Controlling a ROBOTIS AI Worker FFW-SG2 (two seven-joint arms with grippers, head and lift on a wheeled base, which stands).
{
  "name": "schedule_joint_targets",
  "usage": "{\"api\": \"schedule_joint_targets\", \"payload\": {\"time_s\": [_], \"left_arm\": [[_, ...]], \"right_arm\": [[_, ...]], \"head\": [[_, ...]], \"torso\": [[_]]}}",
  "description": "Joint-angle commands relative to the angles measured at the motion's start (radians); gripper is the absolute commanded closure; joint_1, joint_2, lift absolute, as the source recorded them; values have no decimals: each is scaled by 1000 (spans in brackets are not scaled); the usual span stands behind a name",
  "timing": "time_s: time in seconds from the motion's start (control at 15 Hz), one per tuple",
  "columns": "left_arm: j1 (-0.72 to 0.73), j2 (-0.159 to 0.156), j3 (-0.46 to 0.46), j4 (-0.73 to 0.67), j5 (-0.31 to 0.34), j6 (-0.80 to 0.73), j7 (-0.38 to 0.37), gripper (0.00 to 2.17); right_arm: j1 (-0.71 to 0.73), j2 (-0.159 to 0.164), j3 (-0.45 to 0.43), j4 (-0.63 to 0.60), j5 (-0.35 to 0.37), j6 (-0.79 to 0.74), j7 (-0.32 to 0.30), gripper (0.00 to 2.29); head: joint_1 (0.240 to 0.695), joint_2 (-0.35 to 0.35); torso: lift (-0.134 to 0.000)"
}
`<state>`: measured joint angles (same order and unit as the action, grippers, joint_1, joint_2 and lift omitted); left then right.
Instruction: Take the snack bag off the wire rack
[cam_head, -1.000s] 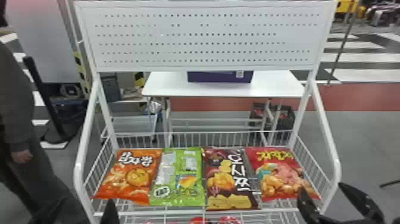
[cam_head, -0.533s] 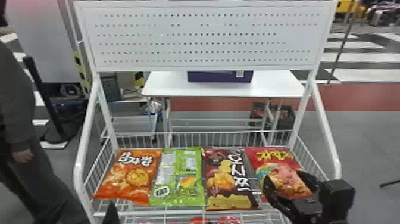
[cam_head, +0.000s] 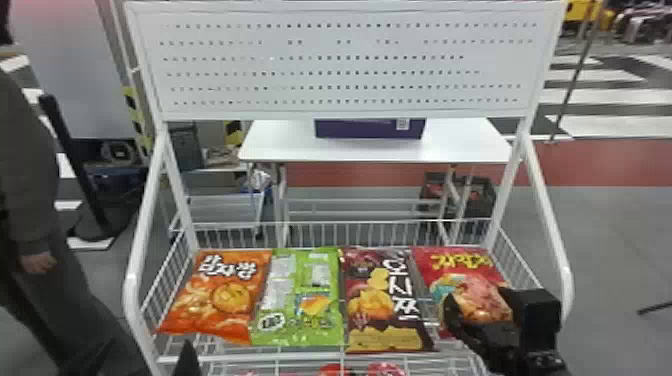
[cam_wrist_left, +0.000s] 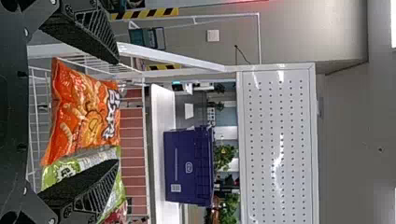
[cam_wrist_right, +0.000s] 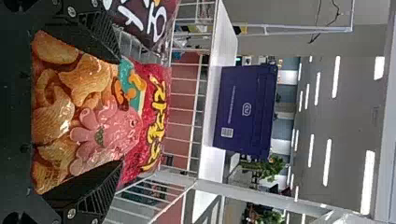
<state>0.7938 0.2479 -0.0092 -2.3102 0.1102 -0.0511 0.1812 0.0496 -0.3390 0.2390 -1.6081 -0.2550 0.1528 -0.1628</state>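
Brown bag (cam_head: 367, 300) between green bag (cam_head: 295, 300) and red snack bag (cam_head: 470, 267)

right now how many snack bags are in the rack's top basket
4, in a row from left to right: orange bag, green bag, brown bag and red bag, the last partly behind the right gripper. Others could be hidden underneath.

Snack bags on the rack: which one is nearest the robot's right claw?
The red bag, at the row's right end: the right claw has open fingers on either side of it; the brown bag, green bag and orange bag lie farther left.
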Motion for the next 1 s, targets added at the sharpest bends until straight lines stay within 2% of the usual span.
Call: {"api": "schedule_joint_targets", "payload": {"time_s": [0.0, 0.2, 0.27, 0.33, 0.47, 0.6, 0.67, 0.93], "left_arm": [[-5, -1, 0, 5, 0, 1, 0, 137], [-7, -2, 0, 11, -1, 1, 0, 137], [-7, -4, 0, 12, 0, 1, 0, 137], [-10, -4, 0, 12, 0, 4, 1, 137], [-19, -5, -3, 15, -1, 20, 0, 137], [-21, -5, -2, 15, -1, 20, 1, 134], [-24, -4, 0, 15, 0, 20, 0, 134], [-28, -2, 0, 15, 0, 26, 0, 134]], "right_arm": [[-8, 0, -6, 13, -1, 15, 0, 130], [-17, 0, -9, 20, -6, 64, 2, 221], [-19, 0, -12, 22, -6, 83, 5, 444], [-20, 0, -17, 20, -9, 101, 6, 799], [-16, 0, -40, 13, -17, 159, 29, 1652], [-4, 0, -55, 0, -26, 166, 48, 1727], [3, -2, -66, -6, -26, 169, 49, 1838], [22, -3, -72, -87, -40, 163, 51, 1841]], "head": [[499, 0], [499, 0], [499, 0], [499, 0], [499, 0], [499, 0], [499, 0], [499, 0]], "torso": [[0], [0], [0], [0], [0], [0], [0], [0]]}}
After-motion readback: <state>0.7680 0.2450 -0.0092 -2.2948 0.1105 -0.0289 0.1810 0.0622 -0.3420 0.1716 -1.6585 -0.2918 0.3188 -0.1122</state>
